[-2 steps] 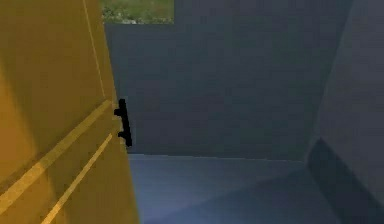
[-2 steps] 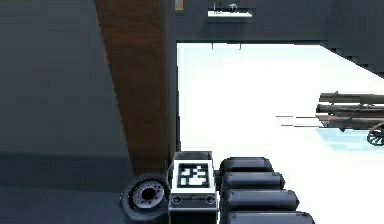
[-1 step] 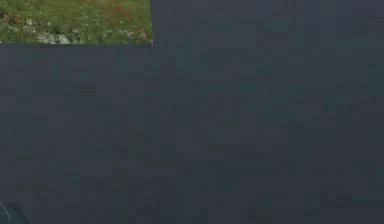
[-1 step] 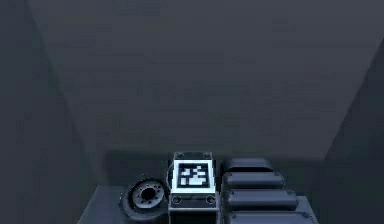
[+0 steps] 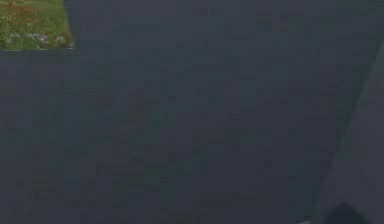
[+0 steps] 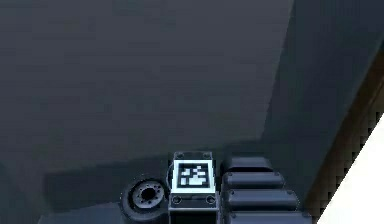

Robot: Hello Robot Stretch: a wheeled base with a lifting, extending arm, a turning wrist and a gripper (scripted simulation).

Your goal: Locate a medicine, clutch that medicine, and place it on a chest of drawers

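Dark blue-grey wall [image 6: 120, 80]: spans the ground behind, above and to the left of the gripper [image 6: 145, 197]. Darker wall face [image 6: 325, 90]: stands up and to the right of the gripper, meets the first wall at an inside corner. White slanted surface [image 6: 362, 195]: lies far right of the gripper, past the arm, in the arm side view's bottom corner. Brown strip [image 6: 350, 148]: runs slantwise along the upper edge of that white surface, well right of the gripper. Arm [image 6: 258, 190]: dark ribbed bar, rises from the bottom edge to the right of the gripper, beyond the marker. Painting [image 5: 35, 25]: green with red and pale flecks, hangs on the dark wall in the forward view's upper left corner; place relative to the gripper cannot be told. Marker [image 6: 193, 175]: white square with black marks, sits just right of the gripper, between it and the arm. Gripper: a dark round body low in the arm side view; far end hard to make out, so cannot tell how the fingers stand or whether anything is held. Medicine: whereabouts cannot be told.
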